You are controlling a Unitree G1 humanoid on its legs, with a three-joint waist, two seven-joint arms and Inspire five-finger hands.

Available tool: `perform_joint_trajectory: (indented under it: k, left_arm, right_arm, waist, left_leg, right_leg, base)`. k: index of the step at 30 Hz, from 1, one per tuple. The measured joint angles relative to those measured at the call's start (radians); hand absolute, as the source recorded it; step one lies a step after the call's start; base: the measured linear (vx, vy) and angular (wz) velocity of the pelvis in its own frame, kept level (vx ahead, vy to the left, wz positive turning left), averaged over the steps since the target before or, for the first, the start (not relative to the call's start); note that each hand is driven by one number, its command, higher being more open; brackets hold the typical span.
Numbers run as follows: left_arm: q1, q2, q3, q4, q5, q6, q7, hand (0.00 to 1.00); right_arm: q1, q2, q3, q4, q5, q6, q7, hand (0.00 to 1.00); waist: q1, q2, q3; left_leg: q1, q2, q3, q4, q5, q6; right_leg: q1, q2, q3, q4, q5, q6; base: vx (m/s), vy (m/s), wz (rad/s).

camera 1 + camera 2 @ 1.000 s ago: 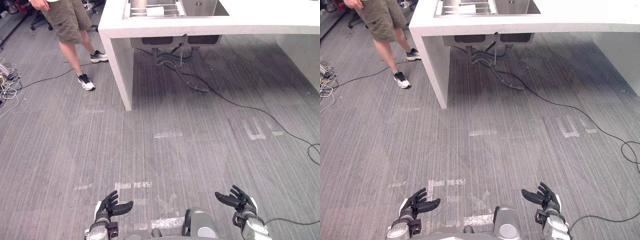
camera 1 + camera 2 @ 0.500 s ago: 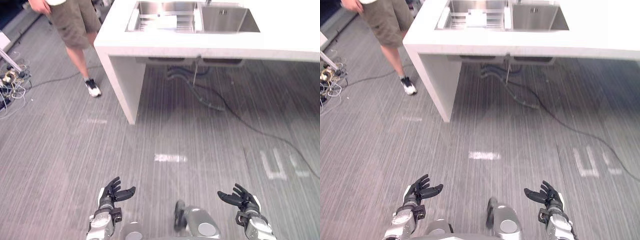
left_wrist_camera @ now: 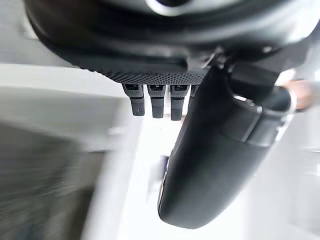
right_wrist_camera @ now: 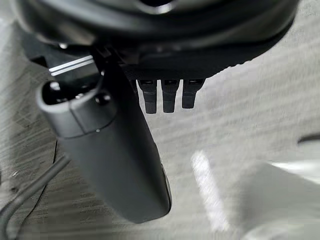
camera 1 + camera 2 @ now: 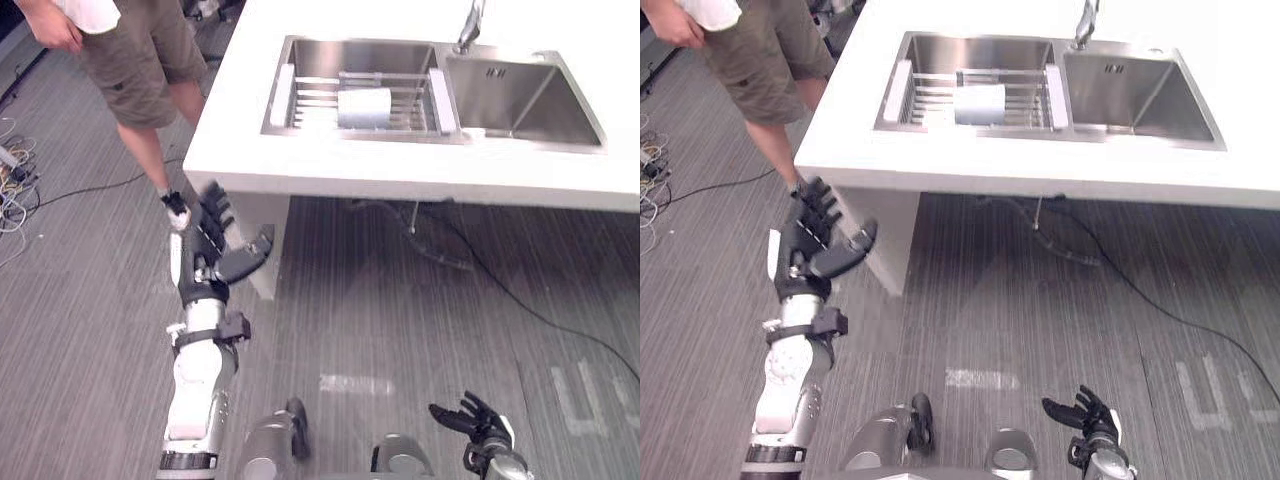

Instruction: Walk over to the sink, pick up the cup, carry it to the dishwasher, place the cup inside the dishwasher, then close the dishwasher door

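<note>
I see a brushed, shiny metal sink (image 5: 520, 95) set in a smooth white counter (image 5: 400, 178); the cup (image 5: 363, 107) looks matt white; the floor (image 5: 90, 330) is grey, finely ribbed.

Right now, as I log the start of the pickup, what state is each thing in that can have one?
cup: lying on its side on the rack, neither hand on it.
rack: set across the sink's left basin.
left hand: up beside the counter's corner, fingers straight, holding nothing.
right hand: low over the floor, fingers spread, holding nothing.
person: standing at the counter's left end.
</note>
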Motion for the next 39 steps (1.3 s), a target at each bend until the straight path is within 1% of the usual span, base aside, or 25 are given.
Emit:
perform_joint_trajectory:
  k: [2,3,4,5,6,7,8,9,10,11,12,13,14,16,17,18,19,21,22,23,24,26,30,34,39]
  left_arm:
    - [-0.008,0.011,0.006,-0.053,0.015,-0.042,0.031,0.9]
    - [-0.015,0.014,0.007,-0.079,0.023,-0.063,0.032,0.9]
    - [-0.02,0.016,0.006,-0.083,0.025,-0.074,0.033,0.9]
    - [-0.038,0.021,0.004,-0.082,0.041,-0.079,0.038,0.9]
    - [-0.051,0.03,0.004,-0.082,0.051,-0.08,0.052,0.9]
    - [-0.056,0.038,0.003,-0.081,0.064,-0.08,0.055,0.9]
    - [-0.06,0.055,-0.003,-0.074,0.085,-0.081,0.057,0.9]
    - [-0.057,0.044,-0.004,-0.063,0.098,-0.084,0.057,0.9]
    - [-0.075,0.059,-0.004,-0.049,0.1,-0.079,0.05,0.9]
    - [-0.124,0.078,-0.022,-0.006,0.102,-0.078,0.039,0.9]
    - [-0.167,0.091,-0.041,0.036,0.102,-0.074,0.018,0.9]
    - [-0.187,0.096,-0.054,0.057,0.103,-0.073,0.005,0.9]
    - [-0.216,0.111,-0.081,0.087,0.116,-0.071,-0.017,0.9]
    - [-0.238,0.157,-0.132,0.109,0.158,-0.068,-0.054,0.9]
    - [-0.24,0.18,-0.155,0.109,0.184,-0.068,-0.071,0.9]
    - [-0.24,0.193,-0.161,0.107,0.201,-0.068,-0.082,0.9]
    - [-0.24,0.212,-0.163,0.099,0.238,-0.062,-0.103,0.9]
    - [-0.243,0.23,-0.172,0.096,0.28,-0.058,-0.123,0.9]
    - [-0.244,0.231,-0.177,0.097,0.3,-0.051,-0.139,0.9]
    - [-0.251,0.233,-0.195,0.1,0.321,-0.04,-0.154,0.9]
    - [-0.255,0.243,-0.209,0.115,0.342,-0.035,-0.176,0.9]
    - [-0.254,0.257,-0.225,0.135,0.365,-0.012,-0.199,0.9]
    - [-0.245,0.282,-0.309,0.139,0.421,0.002,-0.267,0.9]
    - [-0.239,0.28,-0.309,0.138,0.457,0.003,-0.277,0.9]
    - [-0.178,0.286,-0.31,0.138,0.473,0.001,-0.288,0.9]
  right_arm:
    - [-0.009,0.013,0.004,-0.001,-0.004,0.0,0.017,0.9]
    - [-0.022,0.012,0.004,-0.004,-0.008,-0.001,0.019,0.9]
    - [-0.027,0.011,0.004,-0.009,-0.008,-0.001,0.019,0.9]
    - [-0.028,0.008,0.004,-0.024,-0.008,-0.003,0.021,0.9]
    - [-0.025,0.004,0.005,-0.036,-0.009,-0.003,0.023,0.9]
    - [-0.013,0.001,0.011,-0.043,-0.009,-0.004,0.022,0.9]
    - [0.018,-0.021,0.031,-0.052,-0.009,-0.007,0.025,0.9]
    - [0.011,-0.048,0.033,-0.044,-0.012,-0.004,0.028,0.9]
    - [0.008,-0.076,0.03,-0.052,-0.018,-0.004,0.032,0.9]
    - [0.005,-0.094,0.019,-0.053,-0.031,-0.003,0.036,0.9]
    - [0.005,-0.112,0.019,-0.053,-0.03,-0.003,0.042,0.9]
    - [0.005,-0.118,0.02,-0.053,-0.03,-0.003,0.044,0.9]
    - [0.005,-0.123,0.021,-0.053,-0.03,-0.002,0.046,0.9]
    - [0.007,-0.123,0.021,-0.061,-0.029,-0.005,0.049,0.9]
    - [0.009,-0.13,0.02,-0.069,-0.029,-0.007,0.05,0.9]
    - [0.005,-0.132,0.021,-0.069,-0.029,-0.007,0.051,0.9]
    - [-0.003,-0.132,0.021,-0.069,-0.028,-0.008,0.052,0.9]
    - [-0.006,-0.126,0.022,-0.069,-0.028,-0.008,0.056,0.9]
    - [-0.002,-0.127,0.022,-0.069,-0.029,-0.007,0.061,0.9]
    - [0.004,-0.136,0.021,-0.069,-0.029,-0.008,0.063,0.9]
    - [-0.001,-0.118,0.021,-0.065,-0.03,-0.005,0.06,0.9]
    - [0.012,-0.103,0.021,-0.068,-0.03,-0.006,0.066,0.9]
    - [0.02,-0.067,0.021,-0.07,-0.038,-0.006,0.07,0.9]
    - [0.022,-0.052,0.022,-0.07,-0.048,-0.006,0.075,0.9]
    - [0.024,-0.052,0.026,-0.07,-0.078,-0.006,0.075,0.9]
  waist:
    - [-0.001,0.011,-0.001]
    - [-0.001,0.025,-0.001]
    - [-0.002,0.032,-0.001]
    - [-0.01,0.042,0.003]
    - [-0.026,0.044,0.001]
    - [-0.031,0.038,-0.003]
    - [-0.047,0.024,-0.014]
    - [-0.041,0.064,-0.017]
    - [-0.039,0.086,-0.027]
    - [-0.046,0.086,-0.027]
    - [-0.058,0.087,-0.026]
    - [-0.06,0.088,-0.023]
    - [-0.06,0.088,-0.018]
    - [-0.057,0.085,-0.014]
    - [-0.054,0.077,-0.009]
    - [-0.051,0.08,-0.011]
    - [-0.048,0.082,-0.012]
    - [-0.041,0.082,-0.012]
    - [-0.039,0.092,-0.014]
    - [-0.041,0.127,-0.014]
    - [-0.04,0.099,-0.003]
    - [-0.037,0.084,0.003]
    - [-0.041,0.081,0.002]
    - [-0.046,0.083,0.001]
    - [-0.051,0.082,-0.005]
  left_leg:
    - [0.106,0.015,0.013,-0.087,-0.006,-0.01]
    - [0.159,0.032,0.024,-0.128,-0.008,-0.016]
    - [0.183,0.042,0.029,-0.142,-0.009,-0.017]
    - [0.222,0.058,0.032,-0.151,-0.015,-0.027]
    - [0.26,0.071,0.035,-0.148,-0.039,-0.068]
    - [0.282,0.07,0.04,-0.143,-0.058,-0.098]
    - [0.325,0.07,0.043,-0.117,-0.103,-0.156]
    - [0.339,0.099,0.048,-0.107,-0.114,-0.159]
    - [0.326,0.116,0.039,-0.062,-0.098,-0.17]
    - [0.304,0.118,0.026,0.016,-0.056,-0.177]
    - [0.26,0.131,0.006,0.144,0.011,-0.194]
    - [0.23,0.145,-0.001,0.229,0.051,-0.201]
    - [0.172,0.181,-0.005,0.38,0.058,-0.202]
    - [0.085,0.231,0.032,0.532,-0.006,-0.175]
    - [0.043,0.231,0.051,0.503,-0.025,-0.153]
    - [0.023,0.225,0.056,0.457,-0.032,-0.139]
    - [-0.009,0.207,0.057,0.339,-0.037,-0.131]
    - [-0.035,0.171,0.045,0.134,-0.022,-0.127]
    - [-0.033,0.151,0.04,0.013,0.043,-0.129]
    - [-0.033,0.15,0.029,-0.104,0.181,-0.114]
    - [-0.016,0.129,0.039,-0.115,0.181,-0.11]
    - [0.0,0.096,0.048,-0.16,0.184,-0.099]
    - [0.047,0.064,0.06,-0.22,0.189,-0.091]
    - [0.064,0.066,0.061,-0.242,0.189,-0.091]
    - [0.086,0.07,0.064,-0.278,0.204,-0.098]
  right_leg:
    - [-0.087,0.003,-0.064,-0.068,-0.037,-0.064]
    - [-0.147,0.022,-0.096,-0.169,-0.05,-0.09]
    - [-0.177,0.036,-0.101,-0.234,-0.046,-0.095]
    - [-0.223,0.067,-0.091,-0.379,-0.011,-0.105]
    - [-0.243,0.103,-0.068,-0.549,0.076,-0.105]
    - [-0.243,0.111,-0.051,-0.64,0.135,-0.111]
    - [-0.24,0.121,-0.011,-0.648,0.355,-0.193]
    - [-0.252,0.137,-0.013,-0.592,0.324,-0.181]
    - [-0.265,0.145,-0.005,-0.53,0.257,-0.19]
    - [-0.26,0.127,-0.009,-0.479,0.2,-0.19]
    - [-0.216,0.116,-0.02,-0.48,0.167,-0.194]
    - [-0.183,0.115,-0.026,-0.499,0.159,-0.197]
    - [-0.119,0.123,-0.035,-0.55,0.154,-0.198]
    - [-0.01,0.135,-0.05,-0.636,0.154,-0.199]
    - [0.032,0.135,-0.049,-0.679,0.156,-0.196]
    - [0.048,0.134,-0.046,-0.701,0.157,-0.195]
    - [0.065,0.132,-0.039,-0.727,0.158,-0.192]
    - [0.075,0.127,-0.029,-0.746,0.167,-0.167]
    - [0.076,0.129,-0.025,-0.743,0.164,-0.151]
    - [0.076,0.15,-0.026,-0.73,0.15,-0.129]
    - [0.076,0.128,-0.012,-0.718,0.141,-0.114]
    - [0.077,0.105,-0.004,-0.731,0.141,-0.102]
    - [0.112,0.086,0.004,-0.775,0.147,-0.083]
    - [0.125,0.096,0.001,-0.789,0.146,-0.081]
    - [0.131,0.106,-0.002,-0.799,0.146,-0.081]
  base:
    - [0.56,0.0,-0.27]
    - [0.54,-0.04,-0.24]
    - [0.52,-0.085,-0.16]
    - [0.53,-0.134,0.07]
    - [0.55,-0.158,0.2]
    - [0.6,-0.181,0.4]
    - [0.53,-0.169,0.17]
    - [0.65,-0.194,-0.03]
    - [0.58,-0.196,-0.11]
    - [0.63,-0.226,0.15]
    - [0.56,-0.232,0.32]
    - [0.42,-0.189,0.24]
    - [0.34,-0.158,0.11]
    - [0.25,-0.104,0.04]
    - [0.21,-0.039,-0.05]
    - [0.25,0.018,-0.12]
    - [0.2,0.091,-0.17]
    - [0.19,0.131,-0.15]
    - [0.19,0.187,-0.09]
    - [0.22,0.205,-0.04]
    - [0.18,0.161,-0.02]
    - [0.15,0.134,0.01]
    - [0.12,0.075,-0.03]
    - [0.06,-0.02,-0.03]
    - [0.01,-0.022,-0.02]
